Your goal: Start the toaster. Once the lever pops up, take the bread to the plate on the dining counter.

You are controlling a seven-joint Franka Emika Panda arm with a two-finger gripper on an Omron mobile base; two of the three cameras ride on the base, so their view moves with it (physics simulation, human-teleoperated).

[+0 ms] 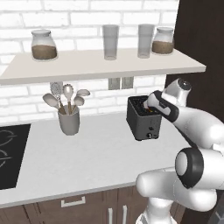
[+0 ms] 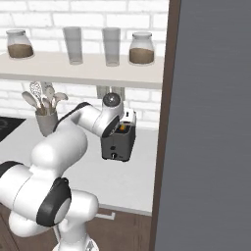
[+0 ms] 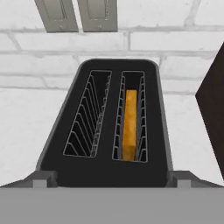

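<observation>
The arm rises at lower right of the left base view and reaches to centre right, where the gripper (image 1: 151, 104) hangs directly over the toaster (image 1: 143, 119); its jaws stand wide apart, holding nothing, with two grey fingertips (image 3: 43, 178) at the bottom corners of the hand view. One toaster is present: a boxy dark grey body with two wire-caged top slots, standing on the pale speckled worktop (image 1: 87, 157). The hand view looks straight down into the slots and shows one slice of bread (image 3: 129, 124), orange-tan, seated on edge in the right-hand slot; the left-hand slot holds none. The base views show small pale controls low on the toaster front. At centre left stands one grey utensil cup (image 1: 69, 120) holding several spoons. A black hob (image 1: 11, 153) lies at the left edge. On the wall shelf (image 1: 96, 65), upper frame, stand two lidded jars and two clear glasses. Two grey wall switches (image 3: 76, 15) sit on white brick behind.
</observation>
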